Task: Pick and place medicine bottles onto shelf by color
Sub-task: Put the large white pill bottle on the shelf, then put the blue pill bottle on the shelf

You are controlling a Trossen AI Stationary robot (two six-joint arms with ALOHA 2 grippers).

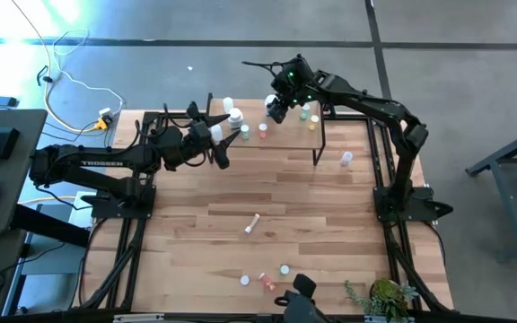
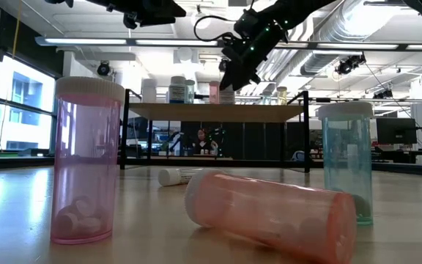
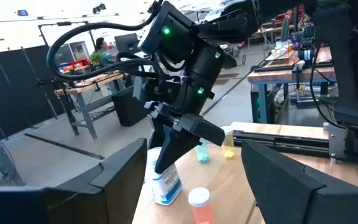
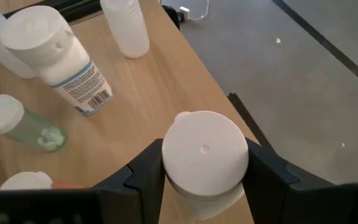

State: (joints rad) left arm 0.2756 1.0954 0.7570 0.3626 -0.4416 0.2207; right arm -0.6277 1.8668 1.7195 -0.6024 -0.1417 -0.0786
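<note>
The shelf (image 1: pixel 281 135) stands at the table's far side with several medicine bottles on it, among them a labelled white one (image 4: pixel 64 59), a greenish vial (image 4: pixel 17 124) and a clear one (image 4: pixel 126 28). My right gripper (image 4: pixel 205 177) is over the shelf's far edge, shut on a white-capped bottle (image 4: pixel 205 158). My left gripper (image 3: pixel 197 186) hovers level at the shelf's left end (image 1: pixel 225 144), open, with nothing between its fingers. More bottles (image 1: pixel 252 224) lie and stand on the table's near half. My right gripper pinches the white-capped bottle between its two fingers (image 4: pixel 148 171), on opposite sides of the body just under the cap (image 4: pixel 185 193). The fingers slant down from above and from the table's right. The bottle stands upright; whether its base touches the shelf board I cannot tell.
A pink bottle (image 2: pixel 86 161) and a teal one (image 2: pixel 346 161) stand near the table's front edge, with an orange one (image 2: pixel 269 213) lying between them. A white bottle (image 1: pixel 346 159) stands right of the shelf. A small plant (image 1: pixel 382 296) sits at the near right corner.
</note>
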